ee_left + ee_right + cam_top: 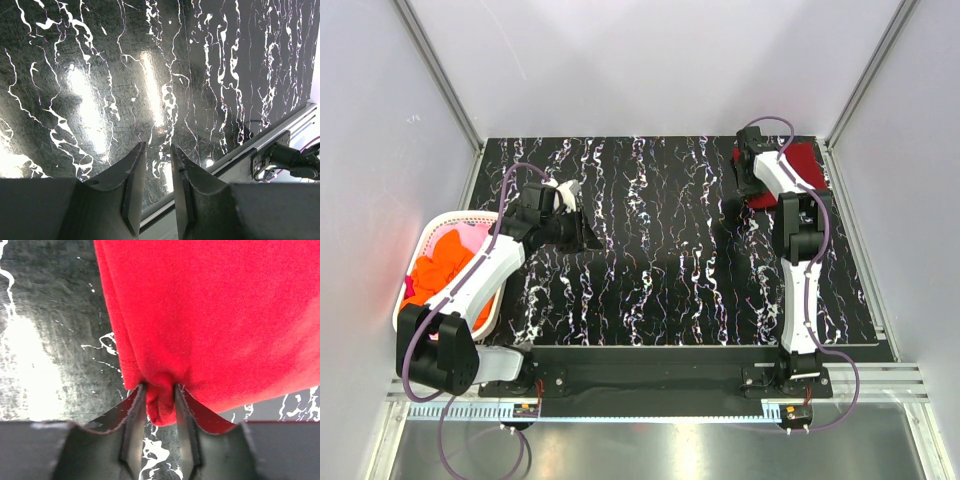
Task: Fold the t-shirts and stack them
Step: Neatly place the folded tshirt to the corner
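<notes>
The dark red t-shirt lies folded at the far right corner of the black marbled tabletop, which fills most of my overhead view. At the left edge stands the white basket, holding a crumpled orange t-shirt with a pink t-shirt beside it. My right gripper sits at the red shirt's near edge, clamped on a small bunched fold of its cloth. My left gripper hangs over bare tabletop near the basket, fingers apart with nothing between them.
</notes>
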{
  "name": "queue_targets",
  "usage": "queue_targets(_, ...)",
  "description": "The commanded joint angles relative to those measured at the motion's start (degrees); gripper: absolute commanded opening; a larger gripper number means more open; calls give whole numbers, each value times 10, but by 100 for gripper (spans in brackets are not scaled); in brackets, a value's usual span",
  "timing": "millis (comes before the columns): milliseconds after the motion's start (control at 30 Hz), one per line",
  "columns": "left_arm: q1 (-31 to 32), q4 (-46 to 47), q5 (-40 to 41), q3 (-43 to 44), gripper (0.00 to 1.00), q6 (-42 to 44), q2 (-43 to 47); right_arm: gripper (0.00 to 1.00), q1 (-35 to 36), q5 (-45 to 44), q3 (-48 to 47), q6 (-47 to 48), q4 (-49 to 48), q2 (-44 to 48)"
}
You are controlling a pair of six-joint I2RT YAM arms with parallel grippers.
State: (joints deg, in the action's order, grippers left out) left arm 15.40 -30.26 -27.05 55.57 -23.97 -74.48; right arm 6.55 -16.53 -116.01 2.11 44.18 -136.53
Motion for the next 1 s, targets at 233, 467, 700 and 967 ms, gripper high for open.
queue_targets(233,-2,20,-18,0,31,3,14,43,7,42,1,-18,-12,65)
queue_targets(467,-3,22,-13,-4,31,1,14,29,7,70,12,-18,-13,61)
queue_targets(700,-2,22,-16,-3,31,1,11,25,7,52,50,-44,-14,64)
queue_targets(967,-3,23,-14,-5,31,0,14,19,7,21,59,-49,-37,59)
